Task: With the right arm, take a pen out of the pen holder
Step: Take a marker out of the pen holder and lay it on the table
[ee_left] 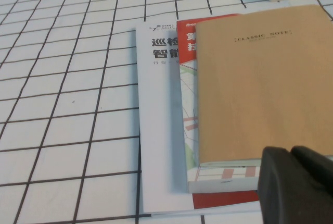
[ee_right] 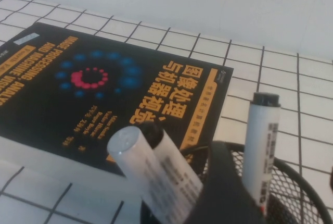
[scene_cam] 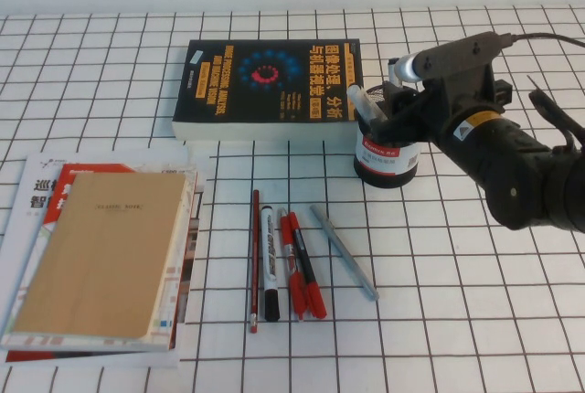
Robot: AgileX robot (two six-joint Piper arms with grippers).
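The black mesh pen holder [scene_cam: 386,163] stands right of the dark book, with white markers [scene_cam: 364,103] sticking out of it. My right gripper [scene_cam: 395,105] hovers right over the holder's mouth, open. In the right wrist view an upright white marker with a black cap [ee_right: 261,146] stands between the gripper's two fingers, one finger [ee_right: 218,182] close beside it; nothing is gripped. A second marker [ee_right: 151,172] with a clear end leans out over the holder's rim [ee_right: 299,179]. My left gripper [ee_left: 294,182] hangs shut over the stack of notebooks, out of the high view.
Lying in a row in front of the holder are a red pencil [scene_cam: 254,260], a black-tipped marker [scene_cam: 269,265], two red pens [scene_cam: 302,270] and a grey pen [scene_cam: 343,251]. The dark book [scene_cam: 270,87] lies behind. A tan notebook [scene_cam: 105,260] tops a stack at left.
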